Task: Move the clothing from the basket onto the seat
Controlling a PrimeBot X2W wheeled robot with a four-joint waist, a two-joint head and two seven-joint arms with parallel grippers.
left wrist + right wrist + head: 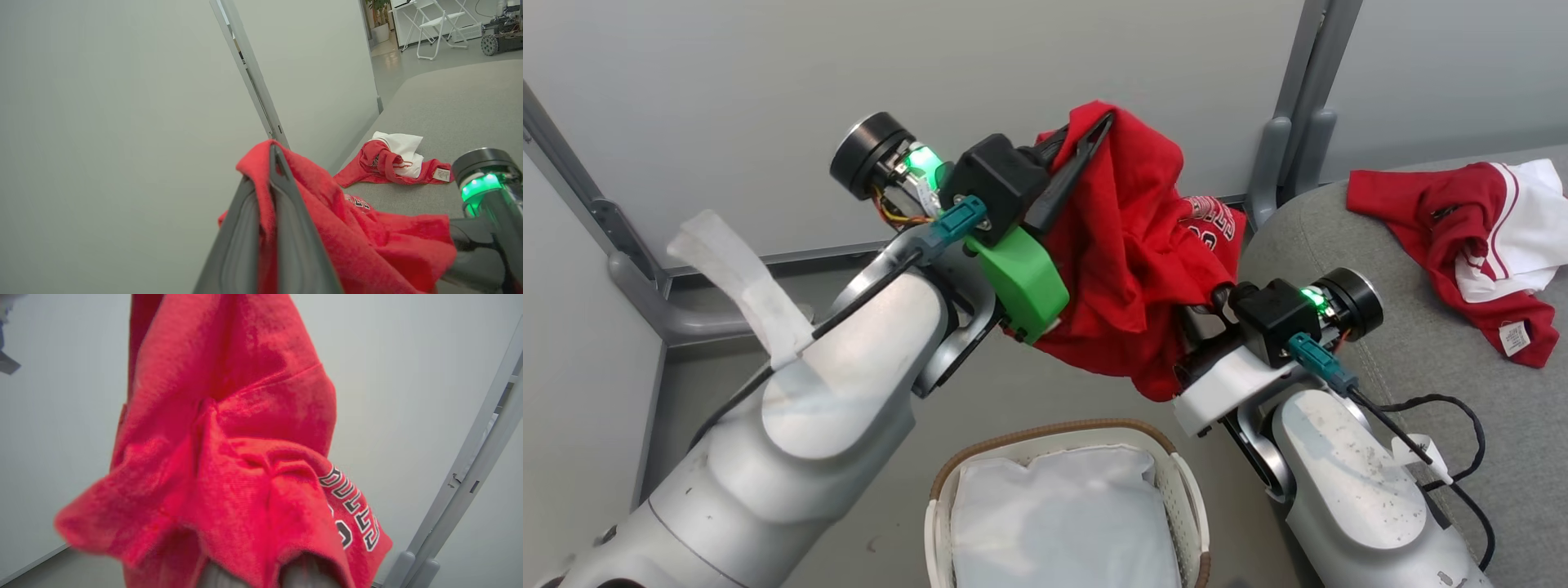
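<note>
A red garment (pixel 1131 245) with lettering hangs in the air above the basket (pixel 1045 433), held between both arms. My left gripper (pixel 1094 139) is shut on its top fold; in the left wrist view its fingers (pixel 282 196) pinch the cloth. My right gripper (pixel 1196 322) is buried in the garment's lower right edge and shut on it; cloth drapes over its fingers (pixel 306 575). A second piece of clothing, a red and white jersey (pixel 1462 237), lies on the grey seat (pixel 1421 392) at the right, also seen as the jersey (pixel 392 163) in the left wrist view.
The basket holds a plain white sheet (pixel 1062 514). A pale partition wall with grey posts (pixel 1290 106) stands close behind the arms. A black cable (pixel 1462 425) trails on the seat by my right forearm. White folding chairs (pixel 433 24) stand far off.
</note>
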